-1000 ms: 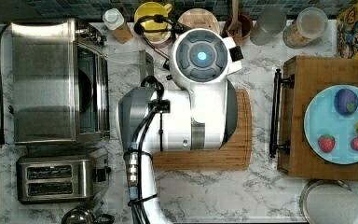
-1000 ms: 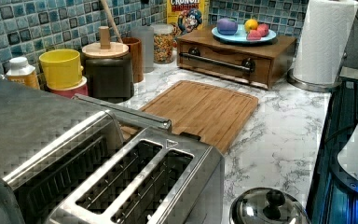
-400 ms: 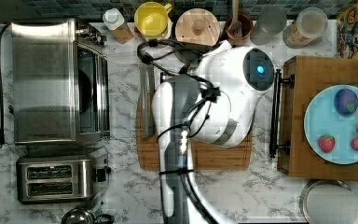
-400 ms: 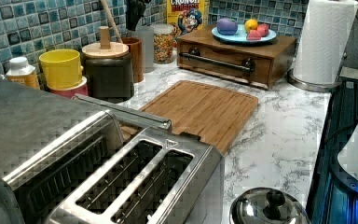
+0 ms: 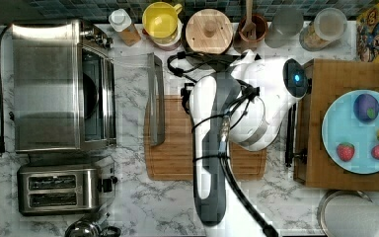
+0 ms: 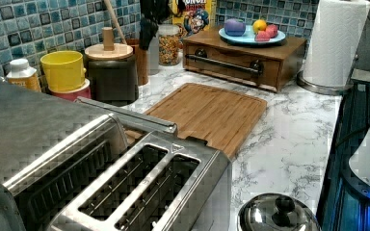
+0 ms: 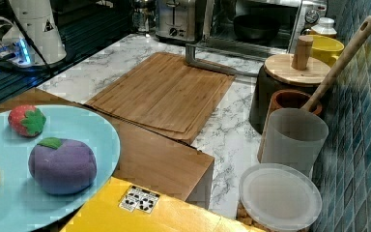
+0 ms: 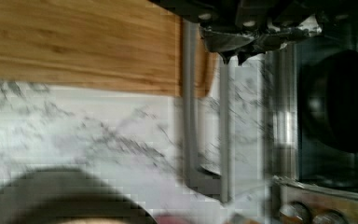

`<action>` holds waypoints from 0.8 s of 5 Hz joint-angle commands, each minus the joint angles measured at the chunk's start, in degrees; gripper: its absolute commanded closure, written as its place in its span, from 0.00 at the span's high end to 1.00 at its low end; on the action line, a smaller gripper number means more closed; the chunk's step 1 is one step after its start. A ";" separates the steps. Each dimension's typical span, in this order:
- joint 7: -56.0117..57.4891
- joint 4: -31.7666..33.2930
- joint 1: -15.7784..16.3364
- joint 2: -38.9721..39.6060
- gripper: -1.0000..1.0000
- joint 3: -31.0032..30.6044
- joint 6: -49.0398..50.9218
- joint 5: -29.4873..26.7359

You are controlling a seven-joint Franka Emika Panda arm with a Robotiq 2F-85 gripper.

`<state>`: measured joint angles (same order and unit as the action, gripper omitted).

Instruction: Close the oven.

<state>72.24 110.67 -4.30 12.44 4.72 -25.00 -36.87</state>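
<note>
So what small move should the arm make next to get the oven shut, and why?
Probably bring the pincer down under the handle bar, since the oven door lies folded flat open over the counter, its bar above the cutting board's edge.

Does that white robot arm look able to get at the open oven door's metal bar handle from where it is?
Probably yes. The handle lies over the wooden cutting board, nothing blocks it, and the white arm hangs beside it.

White marble-patterned countertop with grey veining. In the top view, a blue-green mosaic tile backsplash runs along its 12 o'clock edge. Lighting is even and bright.
</note>
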 commanded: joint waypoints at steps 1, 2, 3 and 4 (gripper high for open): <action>9.43 0.43 -0.06 7.54 0.00 -3.56 -1.14 -6.76; 13.50 0.62 -1.43 7.32 0.00 -4.86 -4.76 -11.75; 14.25 0.29 -1.59 8.29 0.00 -6.19 -6.20 -12.77; 13.17 0.27 -0.56 9.91 0.00 -7.56 -7.23 -12.16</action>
<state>81.97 113.70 -5.79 25.96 -2.98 -31.64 -46.36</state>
